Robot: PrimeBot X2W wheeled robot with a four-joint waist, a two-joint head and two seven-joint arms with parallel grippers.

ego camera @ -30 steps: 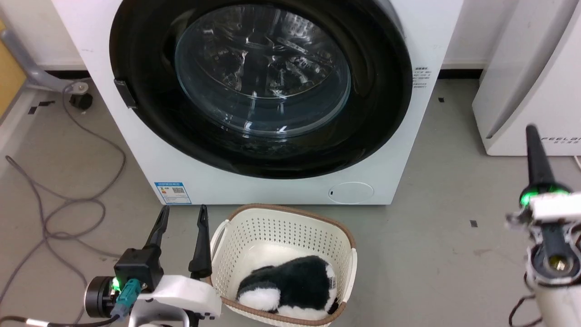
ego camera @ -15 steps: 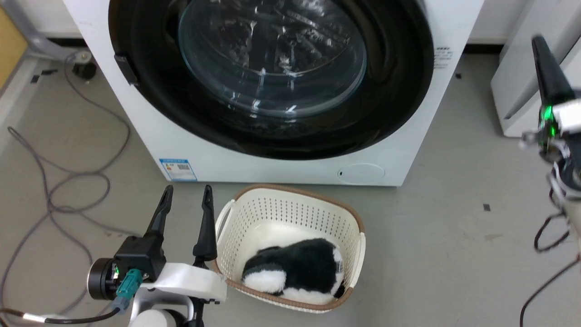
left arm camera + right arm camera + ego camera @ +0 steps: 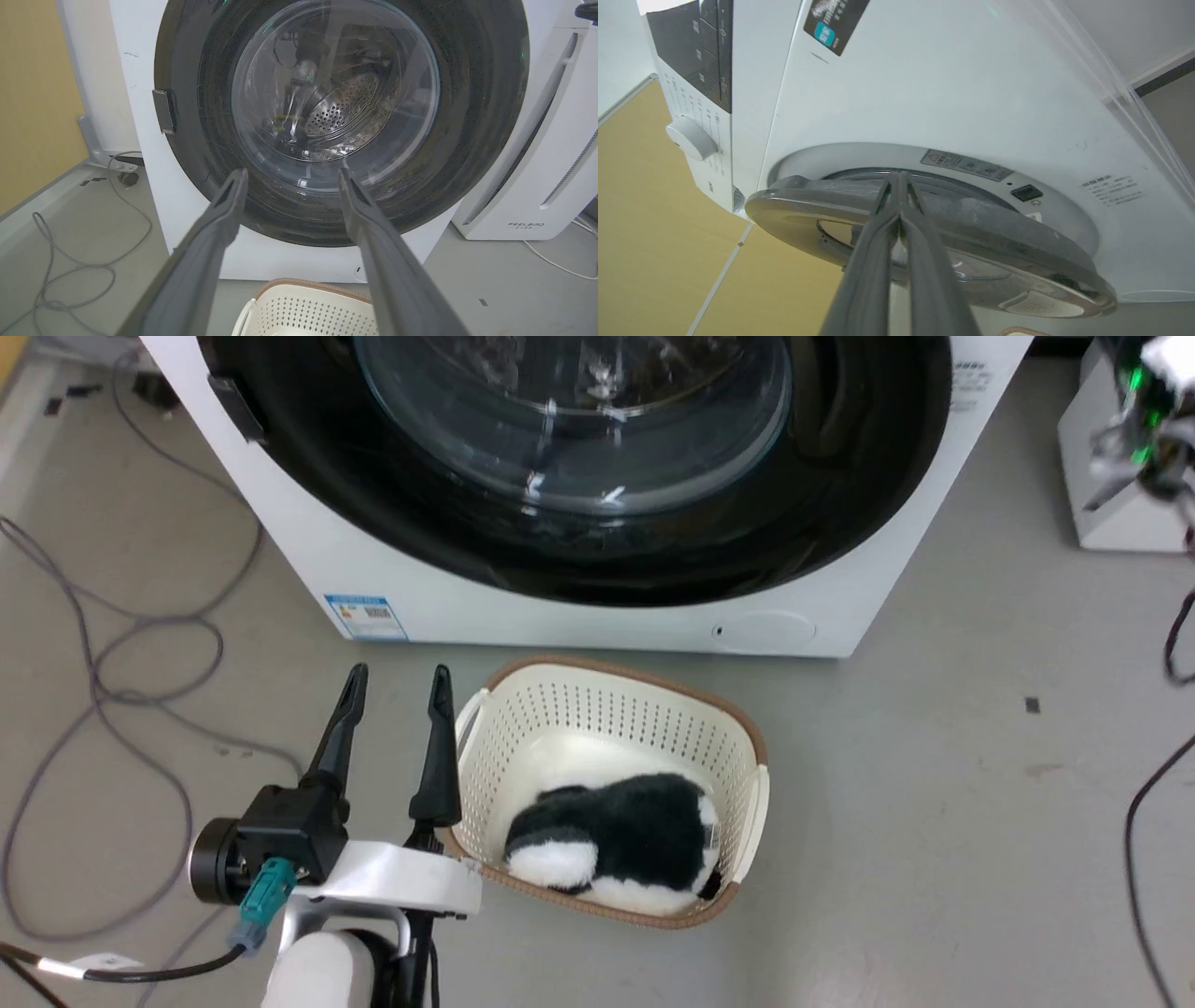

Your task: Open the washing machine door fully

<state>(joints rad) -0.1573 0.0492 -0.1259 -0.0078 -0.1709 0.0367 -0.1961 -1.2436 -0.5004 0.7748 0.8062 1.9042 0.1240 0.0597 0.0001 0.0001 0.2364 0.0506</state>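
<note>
The washing machine (image 3: 597, 621) is a white box close in front of me. Its door (image 3: 392, 513) is a glossy black disc with a clear glass bowl, and the steel drum (image 3: 345, 105) shows through it. In the right wrist view the door (image 3: 971, 219) is seen edge-on and stands slightly off the white front. My right gripper (image 3: 899, 179) is shut and empty, its tips at the door's rim. The right wrist (image 3: 1144, 401) is at the upper right of the head view. My left gripper (image 3: 398, 677) hangs open and empty, low before the machine.
A cream basket (image 3: 747, 747) holding a black and white plush toy (image 3: 616, 821) stands on the floor just right of my left gripper. Grey cables (image 3: 140, 644) loop on the left. A slanted white appliance (image 3: 537, 163) stands to the machine's right.
The head camera has tilted and moved closer, so the whole picture has slid. My right gripper has risen and swung in to the door's right edge. The left gripper keeps its place and stays open.
</note>
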